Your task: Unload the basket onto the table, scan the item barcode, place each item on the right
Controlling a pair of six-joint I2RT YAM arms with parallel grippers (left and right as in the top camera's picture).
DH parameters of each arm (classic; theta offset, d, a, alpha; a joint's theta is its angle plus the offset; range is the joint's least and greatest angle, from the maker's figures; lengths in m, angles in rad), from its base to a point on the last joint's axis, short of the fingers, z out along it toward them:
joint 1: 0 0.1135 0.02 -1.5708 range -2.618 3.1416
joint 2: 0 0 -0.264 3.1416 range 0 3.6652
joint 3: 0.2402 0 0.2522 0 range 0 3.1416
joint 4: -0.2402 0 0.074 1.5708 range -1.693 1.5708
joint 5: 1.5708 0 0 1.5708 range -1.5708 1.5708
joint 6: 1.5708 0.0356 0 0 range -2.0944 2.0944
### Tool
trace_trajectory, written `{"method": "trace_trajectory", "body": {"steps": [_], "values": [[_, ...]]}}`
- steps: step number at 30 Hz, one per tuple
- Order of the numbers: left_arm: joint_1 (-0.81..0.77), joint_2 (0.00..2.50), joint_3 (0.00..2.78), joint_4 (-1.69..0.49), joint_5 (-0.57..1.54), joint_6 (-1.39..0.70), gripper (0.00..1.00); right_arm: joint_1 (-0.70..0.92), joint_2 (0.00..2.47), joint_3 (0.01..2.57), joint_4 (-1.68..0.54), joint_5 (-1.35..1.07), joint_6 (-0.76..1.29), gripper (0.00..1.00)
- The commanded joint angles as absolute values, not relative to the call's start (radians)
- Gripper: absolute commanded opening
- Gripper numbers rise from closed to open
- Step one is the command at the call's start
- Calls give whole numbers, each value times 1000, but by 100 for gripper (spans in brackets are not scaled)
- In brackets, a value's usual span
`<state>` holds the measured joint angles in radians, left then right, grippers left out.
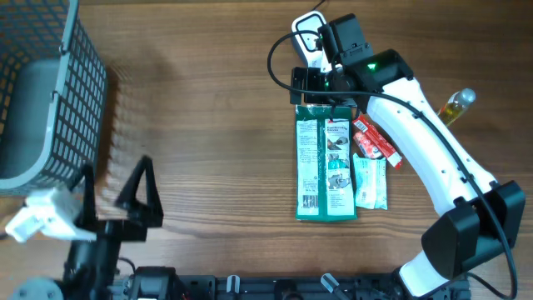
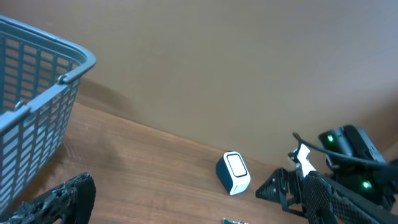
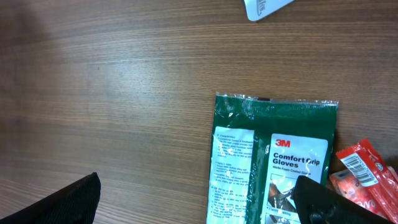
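Right claw point(image 1: 321, 98), jaws wide and empty, hovers over the far end of the glove pack point(image 1: 326, 171), which lies lengthwise near to far (left claw point(image 1: 115, 187), also wide, sits well apart)

Left arm point(image 1: 100, 250): I see it raised high over the front-left corner of the tabletop point(image 1: 216, 125).
Left gripper point(image 1: 112, 196): jaws spread wide, nothing between them, fingers aimed toward the far edge.
Right arm point(image 1: 433, 158): I have its white link stretched from the front-right corner toward the far edge, with a green light at the wrist.
Right gripper point(image 3: 199, 180): jaws wide apart, empty, above the tabletop.
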<state>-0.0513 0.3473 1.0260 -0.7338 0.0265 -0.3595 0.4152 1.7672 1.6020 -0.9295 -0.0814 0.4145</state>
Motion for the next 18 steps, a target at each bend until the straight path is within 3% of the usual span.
{"method": "trace_trajectory", "body": {"steps": [1, 10, 18], "values": [[-48, 239, 950, -730, 17, -348, 100, 414, 1776, 1621, -927, -68, 400, 100], [-48, 53, 810, -614, 17, -355, 100, 414, 1776, 1621, -927, -68, 400, 100], [-48, 4, 680, -380, 17, -409, 100, 414, 1776, 1621, -927, -68, 400, 100]]}}
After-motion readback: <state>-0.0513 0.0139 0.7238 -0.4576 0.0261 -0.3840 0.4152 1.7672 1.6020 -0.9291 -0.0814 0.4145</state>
